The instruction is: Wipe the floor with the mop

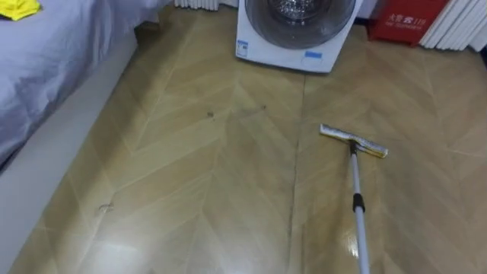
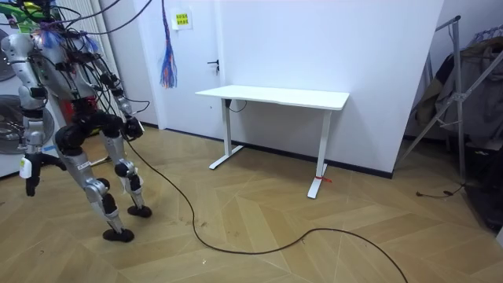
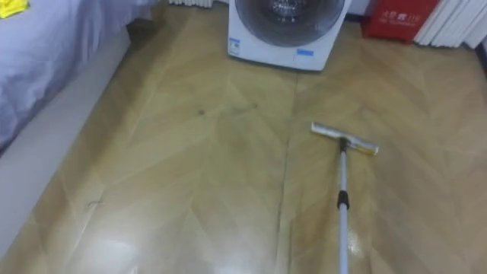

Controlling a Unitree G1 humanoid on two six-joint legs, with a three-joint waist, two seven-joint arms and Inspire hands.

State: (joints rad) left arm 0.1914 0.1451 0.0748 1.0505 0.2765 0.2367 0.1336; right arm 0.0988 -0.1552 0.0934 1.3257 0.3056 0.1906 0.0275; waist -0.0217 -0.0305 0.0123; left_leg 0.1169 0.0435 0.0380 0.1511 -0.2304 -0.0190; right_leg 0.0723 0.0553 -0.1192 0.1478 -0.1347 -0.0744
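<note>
The mop's handle runs near to far. Its head lies crosswise on the floor, short of the washing machine. I cannot tell the hand's state.

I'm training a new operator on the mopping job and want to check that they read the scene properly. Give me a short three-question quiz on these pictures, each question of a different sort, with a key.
1. True or false: the mop head rests on the wooden floor, with its handle running back towards the robot.
2. What stands at the far end of the floor, ahead of the robot? A) a washing machine B) a fridge C) a bookshelf
3. Fill in: the yellow cloth lies on the ____ at the robot's left.

Key: 1 true; 2 A; 3 bed.
</note>
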